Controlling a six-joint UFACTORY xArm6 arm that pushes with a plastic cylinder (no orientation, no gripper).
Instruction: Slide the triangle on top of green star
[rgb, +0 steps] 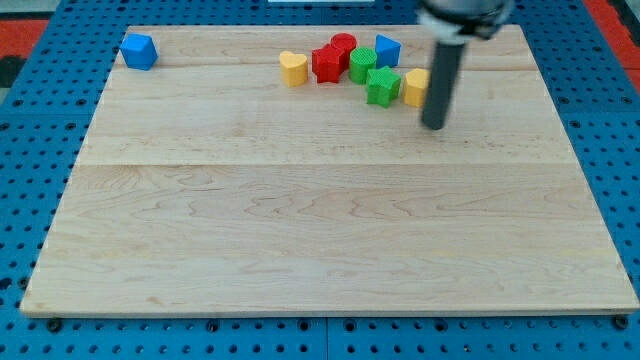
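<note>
The green star (382, 87) lies near the view's top, right of centre. A blue triangle-like block (387, 50) sits just above it, next to a green round block (362, 63). A red star (326, 63) and a red cylinder (343, 46) lie to their left. A yellow heart (293, 68) is further left. A yellow block (415, 87) lies right of the green star, partly hidden by my rod. My tip (434, 125) rests on the board just below and right of the yellow block.
A blue block (139, 50) sits alone at the board's top left corner. The wooden board (320, 230) lies on a blue pegboard surface (30, 200).
</note>
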